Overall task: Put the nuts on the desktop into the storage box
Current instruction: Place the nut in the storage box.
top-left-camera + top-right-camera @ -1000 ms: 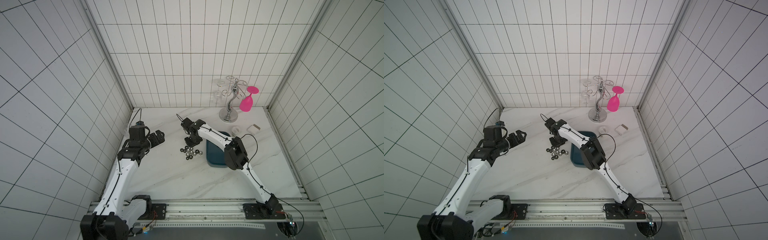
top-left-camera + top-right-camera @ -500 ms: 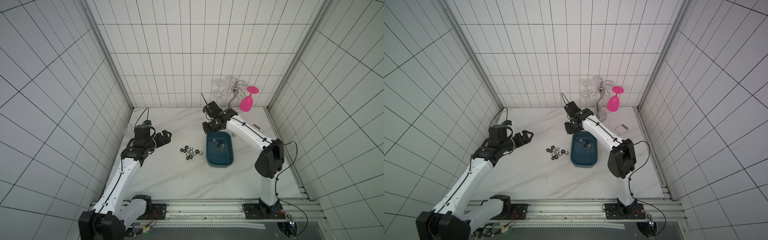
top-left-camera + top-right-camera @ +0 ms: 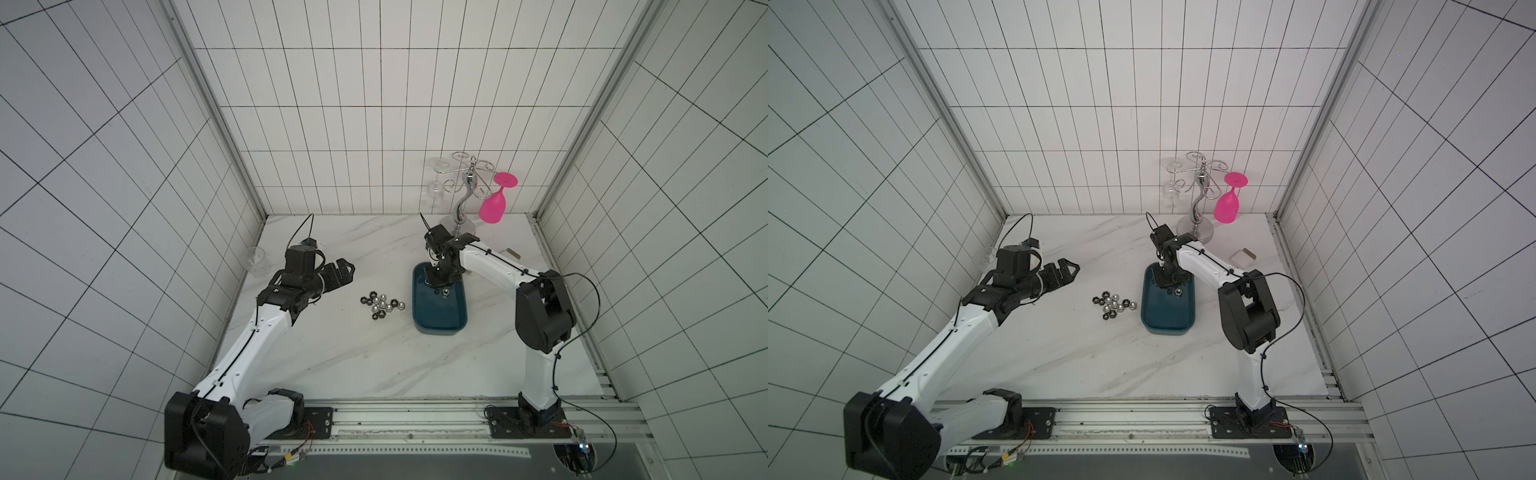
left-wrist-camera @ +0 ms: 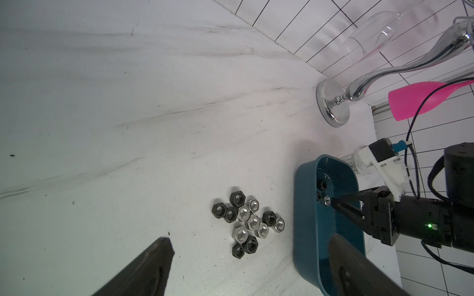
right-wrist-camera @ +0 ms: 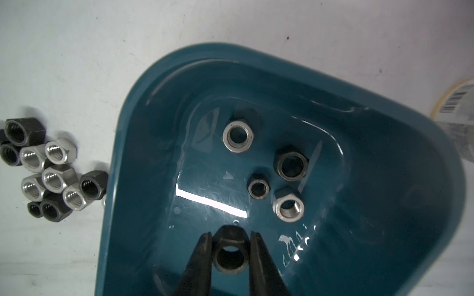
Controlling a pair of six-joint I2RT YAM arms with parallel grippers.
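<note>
Desktop point(image 3: 332, 365) top views miss the black nut point(image 5: 229, 256) in right claw point(image 5: 231, 234).

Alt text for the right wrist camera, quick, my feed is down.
The right gripper pinches a black nut over the blue tray. Four more nuts, two silver and two black, lie on the tray floor. A cluster of black and silver nuts sits on the white desktop beside the tray.

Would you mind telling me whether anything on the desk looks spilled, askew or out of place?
Nothing stands out. The loose nuts sit in one tight cluster beside the blue tray, four more nuts lie inside it, and the right gripper pinches a black nut in its fingers over it.
</note>
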